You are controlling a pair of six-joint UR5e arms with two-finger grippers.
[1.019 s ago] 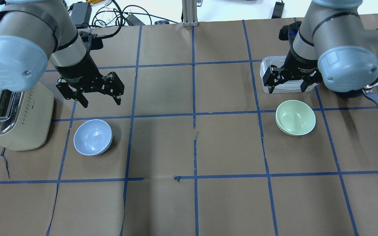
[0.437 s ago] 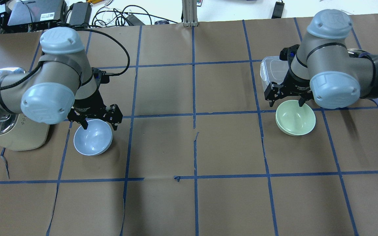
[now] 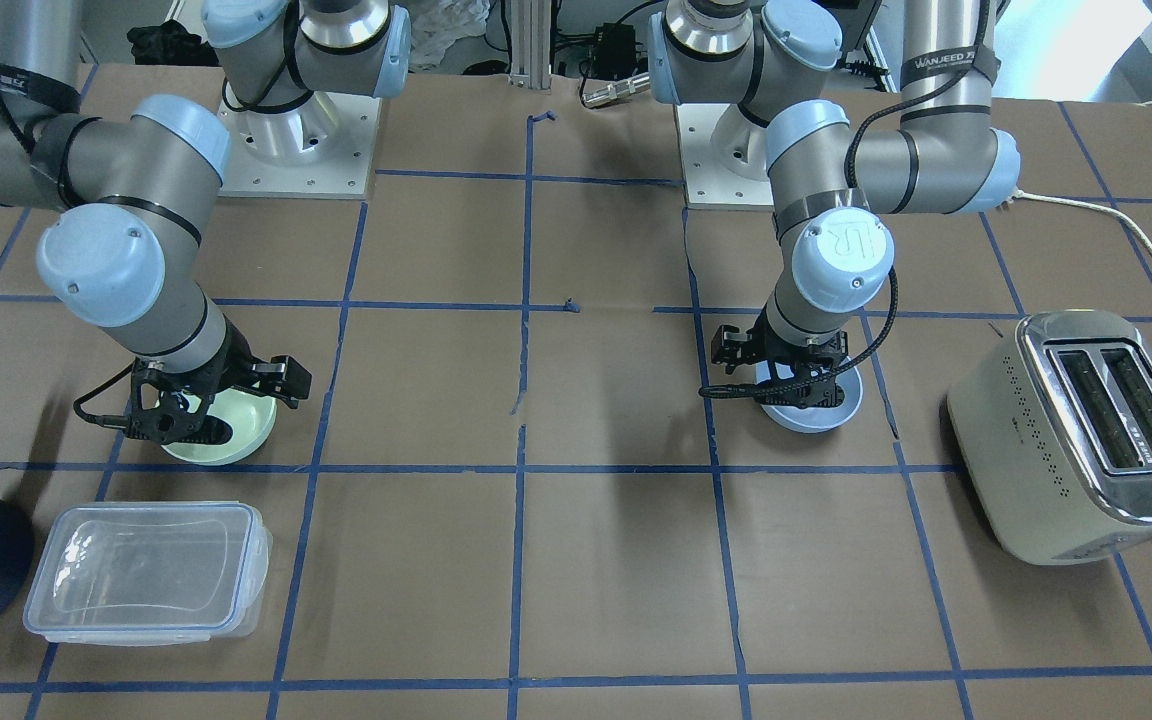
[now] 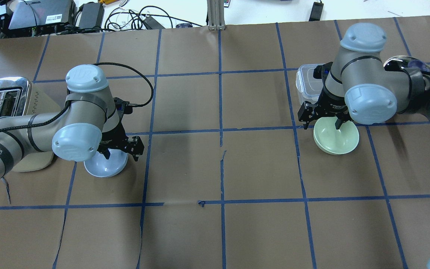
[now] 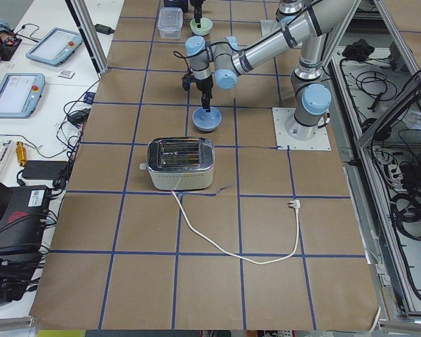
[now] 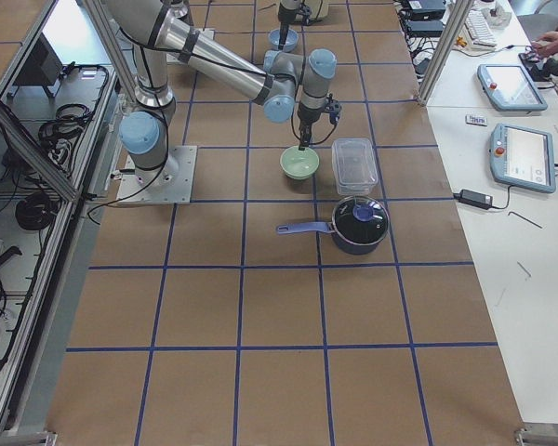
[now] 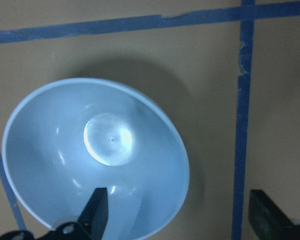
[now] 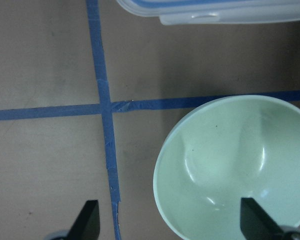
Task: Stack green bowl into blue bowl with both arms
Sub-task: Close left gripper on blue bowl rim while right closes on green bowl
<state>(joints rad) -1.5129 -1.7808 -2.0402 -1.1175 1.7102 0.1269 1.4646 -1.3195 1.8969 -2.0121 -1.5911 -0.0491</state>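
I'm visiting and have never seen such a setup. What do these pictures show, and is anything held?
Two jointed robot arms stand at a paper-covered table. One picture looks down from behind them, one faces them, two look from the table's ends, and two close-ups come from wrist cameras. On the table lie a blue bowl, a green bowl, a toaster, a clear lidded box and a dark pot. The left claw is open astride the blue bowl's rim; the right claw is open astride the green bowl's. Nothing is gripped yet.
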